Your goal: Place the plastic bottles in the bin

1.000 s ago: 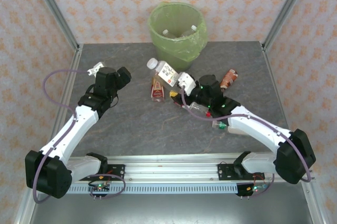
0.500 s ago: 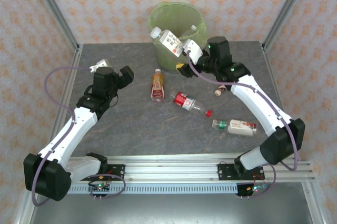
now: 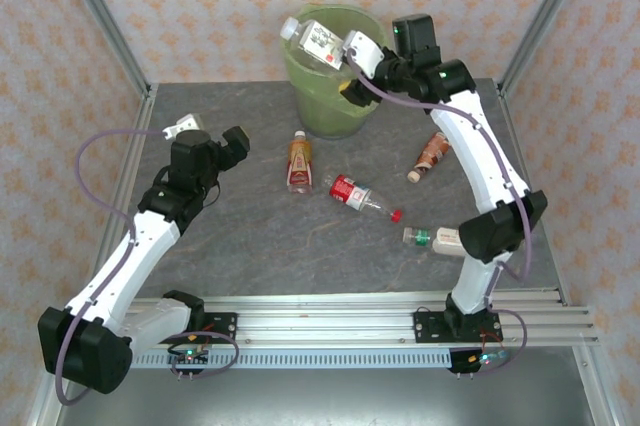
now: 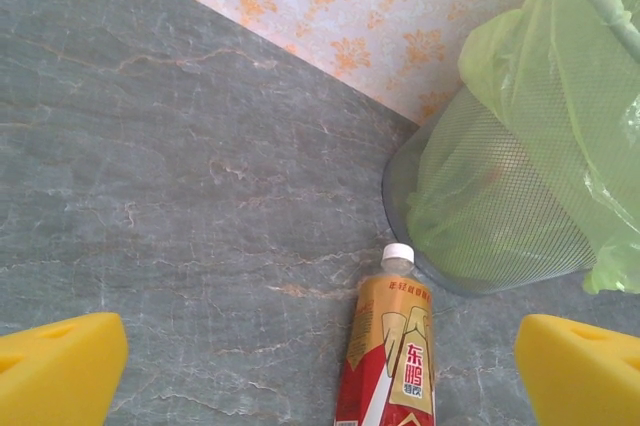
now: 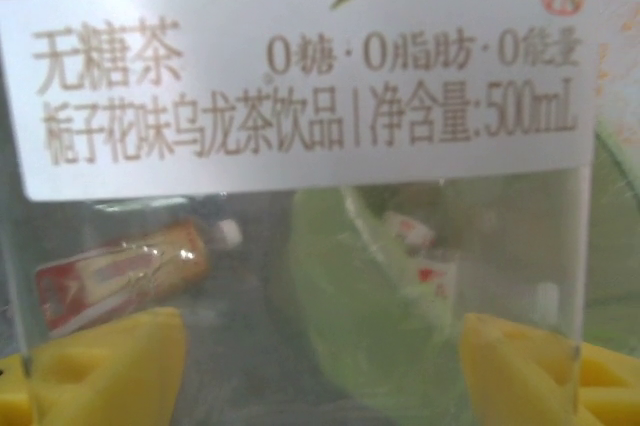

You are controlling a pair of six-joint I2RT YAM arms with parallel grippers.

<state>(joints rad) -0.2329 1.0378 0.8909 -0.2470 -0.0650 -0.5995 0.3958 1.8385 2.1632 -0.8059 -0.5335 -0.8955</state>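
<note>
Lifted higher than a moment ago, right gripper [image 3: 342, 48] pinching white-labelled tea bottle [image 3: 313, 37] — over the rim of the bin [image 3: 322, 112], left gripper [image 3: 228, 160] spread wide, well left of bin, orange-labelled bottle [image 3: 298, 162] and red-labelled bottle [image 3: 352, 193] lying before bin on grey marbled tabletop [image 3: 250, 221] — orange floral wallpaper [image 3: 200, 6] behind.

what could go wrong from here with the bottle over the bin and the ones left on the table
1. The white-labelled bottle, held crosswise in the right arm's fingers, seems to have its cap end near the left rim of the bin. Released now, it might catch the rim and drop outside.
2. The orange-labelled bottle lies close to the bin's base, ahead of the left arm's fingers, which stand open. A grab there could bump the bin or roll the bottle away.
</note>
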